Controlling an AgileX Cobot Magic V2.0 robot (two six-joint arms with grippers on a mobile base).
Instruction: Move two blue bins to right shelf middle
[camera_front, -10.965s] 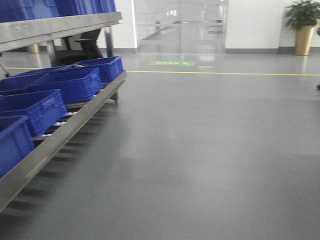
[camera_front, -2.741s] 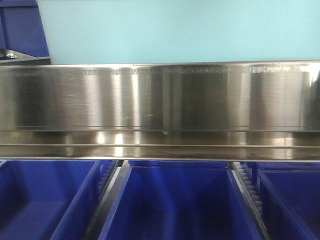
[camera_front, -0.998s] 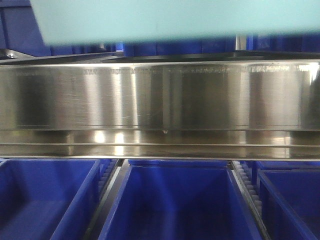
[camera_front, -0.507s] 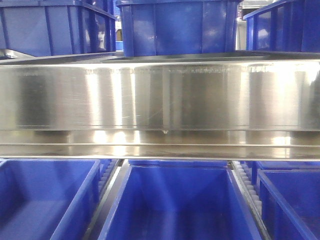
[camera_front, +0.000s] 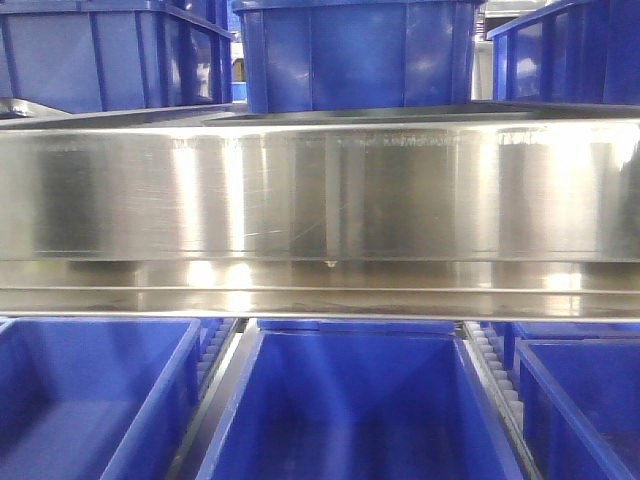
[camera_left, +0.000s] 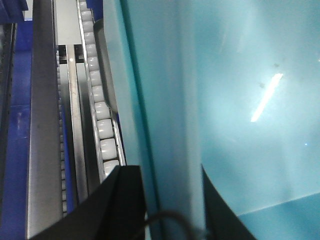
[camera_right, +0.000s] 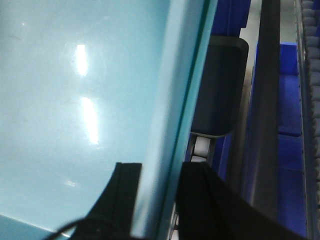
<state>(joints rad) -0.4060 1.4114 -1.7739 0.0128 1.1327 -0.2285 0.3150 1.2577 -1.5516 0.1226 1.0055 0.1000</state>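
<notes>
Roller track (camera_left: 97, 107): white rollers in a steel channel of the right shelf (camera_left: 42, 125). It runs from 11 to 7 o'clock in the left wrist view, just beside the bin's outer wall.
Left gripper (camera_left: 162, 172): at 6 o'clock of its own view. The jaws are closed narrowly on the bin's rim, one black finger outside the wall and one inside.
Turquoise bin (camera_left: 225, 100): fills 12 to 5 o'clock of the left wrist view and 7 to 12 o'clock of the right wrist view (camera_right: 75, 100). It is gripped at both rims and is out of the front view. Contact with the rollers cannot be told, and only one bin can be made out.
Front rail (camera_front: 320, 190): a brushed steel band spanning 9 to 3 o'clock of the front view.
Upper crates (camera_front: 355, 55): three, dark blue, behind the rail at 10, 12 and 2 o'clock.
Lower crates (camera_front: 350, 410): three, dark blue, at 8, 6 and 4 o'clock.
Right gripper (camera_right: 155, 172): at 6 o'clock of its own view. The jaws are pinched on the bin's rim, one finger on each side.
</notes>
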